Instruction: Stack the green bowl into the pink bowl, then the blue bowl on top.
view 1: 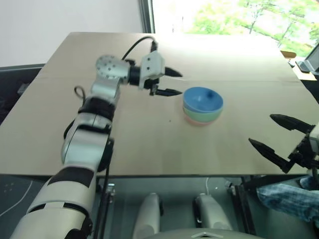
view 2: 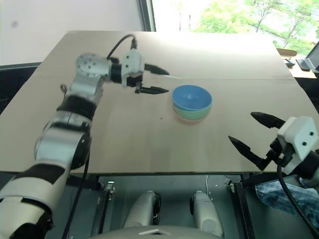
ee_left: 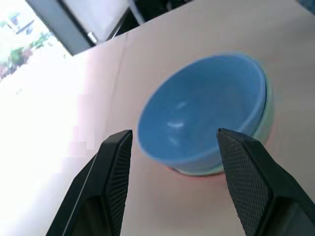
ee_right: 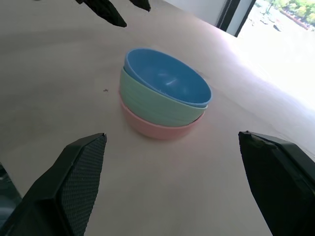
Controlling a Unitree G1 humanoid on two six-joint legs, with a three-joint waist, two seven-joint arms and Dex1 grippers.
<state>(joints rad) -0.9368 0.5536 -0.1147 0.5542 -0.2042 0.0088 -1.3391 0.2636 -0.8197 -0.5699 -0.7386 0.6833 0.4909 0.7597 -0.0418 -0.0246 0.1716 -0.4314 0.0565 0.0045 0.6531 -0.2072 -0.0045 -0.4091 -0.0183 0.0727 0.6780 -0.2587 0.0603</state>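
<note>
Tan table by a bright window.
Table (view 1: 149,144) light wood-toned, plain, with a seam running across its far part. White wall (view 1: 65,20) behind at left; dark window frame (view 1: 146,15) beside it. Window (view 1: 224,17) shows sunlit green trees, daylight washing the tabletop. Dark floor (view 1: 15,184) below the near edge.

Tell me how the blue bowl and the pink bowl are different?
The blue bowl sits on top of the stack; the pink bowl is at the bottom, resting on the table. The blue bowl's whole inside shows, while the pink bowl is filled by the green bowl, so just its lower wall peeks out. One is sky blue, the other salmon pink. Both are plain, round, upright and look the same size.
</note>
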